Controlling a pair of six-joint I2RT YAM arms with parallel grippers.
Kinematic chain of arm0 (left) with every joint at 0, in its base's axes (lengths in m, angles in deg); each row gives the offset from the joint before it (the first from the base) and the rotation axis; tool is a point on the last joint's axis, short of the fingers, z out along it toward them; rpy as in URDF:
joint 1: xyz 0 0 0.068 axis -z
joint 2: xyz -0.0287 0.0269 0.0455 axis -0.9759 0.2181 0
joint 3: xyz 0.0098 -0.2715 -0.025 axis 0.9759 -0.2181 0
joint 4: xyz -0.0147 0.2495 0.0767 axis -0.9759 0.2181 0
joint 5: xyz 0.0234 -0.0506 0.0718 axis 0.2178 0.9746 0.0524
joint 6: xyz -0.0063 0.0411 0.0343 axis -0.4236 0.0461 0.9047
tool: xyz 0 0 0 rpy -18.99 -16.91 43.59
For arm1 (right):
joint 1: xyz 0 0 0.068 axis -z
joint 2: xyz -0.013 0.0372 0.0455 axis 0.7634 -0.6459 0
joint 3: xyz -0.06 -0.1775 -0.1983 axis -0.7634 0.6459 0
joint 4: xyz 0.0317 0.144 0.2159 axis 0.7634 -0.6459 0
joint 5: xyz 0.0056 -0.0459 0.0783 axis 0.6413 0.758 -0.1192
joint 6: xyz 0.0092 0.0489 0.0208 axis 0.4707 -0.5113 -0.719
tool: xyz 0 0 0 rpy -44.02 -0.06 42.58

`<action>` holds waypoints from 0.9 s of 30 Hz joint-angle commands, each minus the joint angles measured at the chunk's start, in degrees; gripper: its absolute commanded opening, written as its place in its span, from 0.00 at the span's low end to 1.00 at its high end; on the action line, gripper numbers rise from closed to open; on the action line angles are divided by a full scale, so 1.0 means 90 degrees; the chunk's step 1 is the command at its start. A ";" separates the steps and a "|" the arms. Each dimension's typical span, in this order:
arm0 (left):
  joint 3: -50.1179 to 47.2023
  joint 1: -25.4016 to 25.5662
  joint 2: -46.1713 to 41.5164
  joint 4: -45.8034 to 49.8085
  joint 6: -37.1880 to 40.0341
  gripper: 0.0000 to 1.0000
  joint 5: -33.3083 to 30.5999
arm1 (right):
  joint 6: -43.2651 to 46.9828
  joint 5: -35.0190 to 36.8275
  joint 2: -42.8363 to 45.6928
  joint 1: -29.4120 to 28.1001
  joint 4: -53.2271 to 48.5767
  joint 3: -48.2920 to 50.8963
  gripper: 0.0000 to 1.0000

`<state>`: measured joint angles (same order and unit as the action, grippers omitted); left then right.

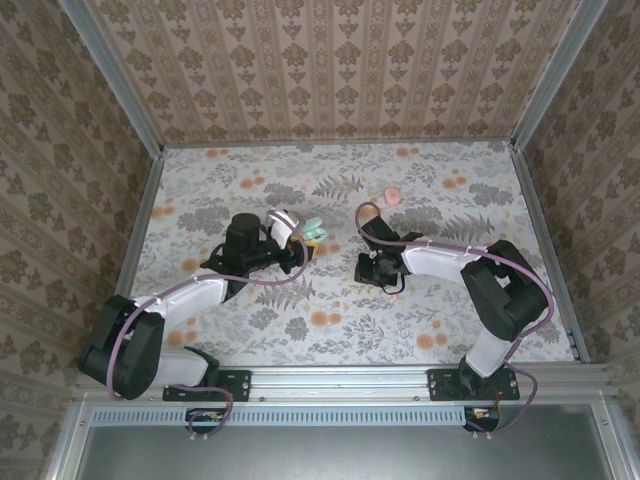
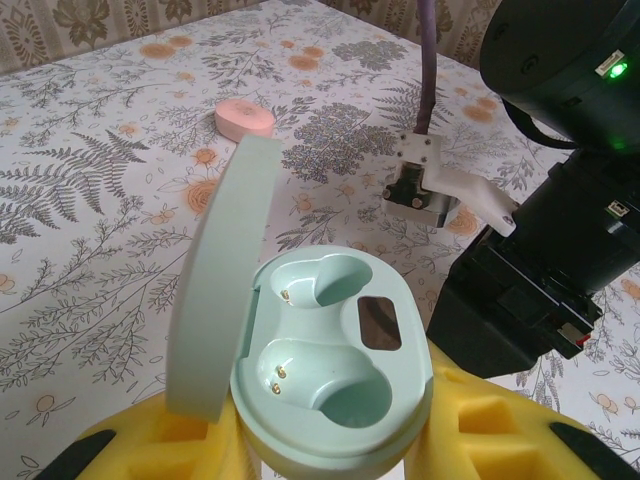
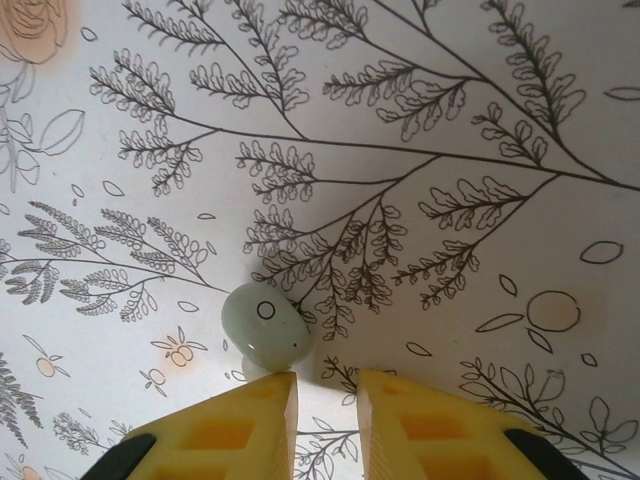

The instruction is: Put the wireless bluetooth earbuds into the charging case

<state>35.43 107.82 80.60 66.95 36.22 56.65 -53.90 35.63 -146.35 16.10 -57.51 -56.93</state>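
Left gripper (image 2: 325, 455) clamps open case (image 2: 335, 375); both sockets empty. Right gripper (image 3: 327, 415) narrow, holding nothing. Bud (image 3: 265, 335) sits beside gap. We should widen, centre over bud, pinch gently.

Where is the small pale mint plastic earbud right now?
In the right wrist view, the pale mint earbud lies on the floral-print table, just beyond one yellow fingertip of the right end effector, not between its fingers.

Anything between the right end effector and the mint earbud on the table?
Nothing. In the right wrist view the earbud lies on bare printed tabletop just past the right end effector, in front of one fingertip.
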 commanded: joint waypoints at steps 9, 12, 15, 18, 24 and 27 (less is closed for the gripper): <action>-0.0020 0.0031 -0.0213 0.0025 0.0176 0.11 -0.0051 | 0.0124 -0.0015 0.0151 0.0000 -0.0537 -0.0570 0.23; 0.0020 0.0029 -0.0188 0.0024 0.0199 0.11 -0.0084 | 0.0250 -0.0052 -0.0073 0.0011 -0.0669 -0.0824 0.23; 0.0100 0.0029 -0.0182 0.0036 0.0182 0.11 -0.0085 | 0.0268 -0.0062 -0.0245 0.0011 -0.0660 -0.0911 0.23; 0.0127 0.0039 -0.0191 0.0064 0.0167 0.11 -0.0054 | 0.0302 -0.0033 -0.0332 0.0011 -0.0656 -0.0906 0.23; -0.0009 0.0039 -0.0187 0.0014 0.0170 0.11 -0.0053 | 0.0361 0.0157 -0.0327 0.0011 -0.0746 -0.0833 0.23; -0.0030 0.0044 -0.0191 0.0035 0.0199 0.11 -0.0066 | 0.0385 0.0198 -0.0293 0.0016 -0.0746 -0.0843 0.24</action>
<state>35.39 107.82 80.05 67.01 36.85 56.06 -51.69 35.87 -148.75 16.10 -62.32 -64.32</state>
